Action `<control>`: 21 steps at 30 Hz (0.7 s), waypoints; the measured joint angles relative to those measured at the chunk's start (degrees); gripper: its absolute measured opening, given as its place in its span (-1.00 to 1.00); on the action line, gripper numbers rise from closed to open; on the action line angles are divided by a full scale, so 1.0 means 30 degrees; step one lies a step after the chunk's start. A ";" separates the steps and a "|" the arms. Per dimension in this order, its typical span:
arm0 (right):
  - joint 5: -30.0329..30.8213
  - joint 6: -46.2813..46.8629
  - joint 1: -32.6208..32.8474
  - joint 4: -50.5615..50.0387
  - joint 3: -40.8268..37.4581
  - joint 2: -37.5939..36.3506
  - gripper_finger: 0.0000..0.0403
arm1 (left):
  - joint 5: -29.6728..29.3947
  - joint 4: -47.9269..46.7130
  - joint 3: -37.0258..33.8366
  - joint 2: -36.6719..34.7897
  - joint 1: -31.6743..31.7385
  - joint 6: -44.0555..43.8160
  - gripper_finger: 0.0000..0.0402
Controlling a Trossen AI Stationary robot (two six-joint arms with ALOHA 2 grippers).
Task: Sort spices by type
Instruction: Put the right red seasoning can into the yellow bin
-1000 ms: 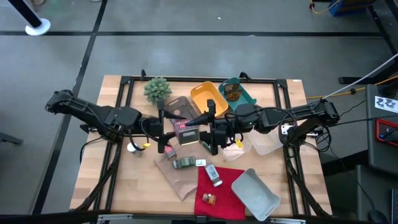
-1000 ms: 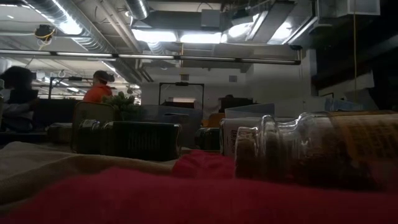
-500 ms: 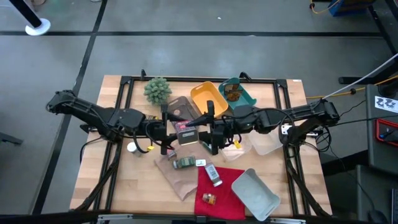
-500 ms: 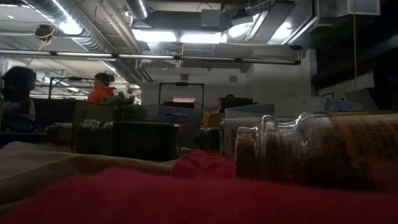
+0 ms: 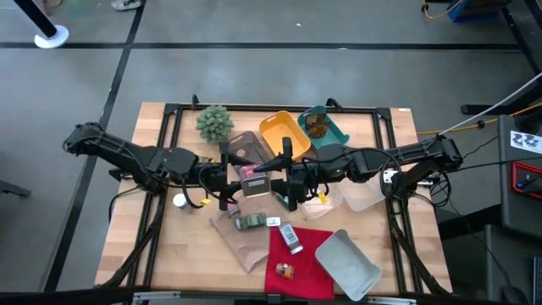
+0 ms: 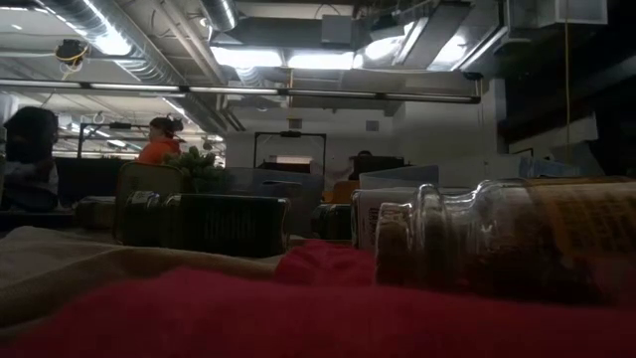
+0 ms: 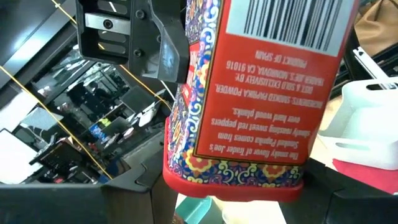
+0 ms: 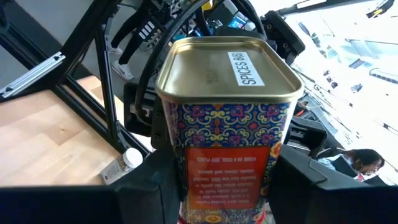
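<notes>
A red boxy tin (image 5: pixel 254 179) with a patterned label hangs base up over the table's middle, between my two grippers. My right gripper (image 5: pixel 281 183) is shut on the tin. The tin's gold base (image 8: pixel 225 67) points up. My left gripper (image 5: pixel 230 180) is open, and its fingers stand on either side of its red lid end. Lying loose are a green-capped jar (image 5: pixel 251 222) on brown paper, and a white-capped jar (image 5: pixel 290 239) and a small brown jar (image 5: pixel 285 271) on a red cloth. My right gripper pinches the red tin between its two fingers, one on each narrow side (image 8: pixel 186 186). The fingers come in level from the table's right, across the tin's length. The tin is lifted clear and is held base up. My left gripper: I cannot tell whether its fingers touch the tin.
Along the far side stand a spiky green plant (image 5: pixel 214 123), a brown tray (image 5: pixel 241 146), an orange tray (image 5: pixel 284 134) and a teal tray (image 5: pixel 329 127). A clear tray (image 5: pixel 362 193) sits to the right and a grey tray (image 5: pixel 347 263) near the front. A small jar (image 5: pixel 179 201) lies left of the grippers.
My left gripper has moved a little toward the table's right, up to the red tin, so that its fingers now reach around the tin's red lid end. The tin and my right gripper have stayed where they were.
</notes>
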 joint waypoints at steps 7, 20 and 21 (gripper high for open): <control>0.0703 0.0015 0.0022 -0.0315 0.0000 -0.0007 -0.12 | -0.0087 -0.0206 -0.0007 0.0000 -0.0021 0.0047 0.05; 0.1627 0.0007 0.0058 -0.0415 0.0000 -0.0007 -0.12 | -0.0524 -0.0177 -0.0007 0.0000 -0.0233 0.0384 0.05; 0.1724 0.0007 0.0058 -0.0474 0.0002 -0.0009 -0.12 | -0.0607 -0.0170 -0.0007 0.0000 -0.0233 0.0372 0.05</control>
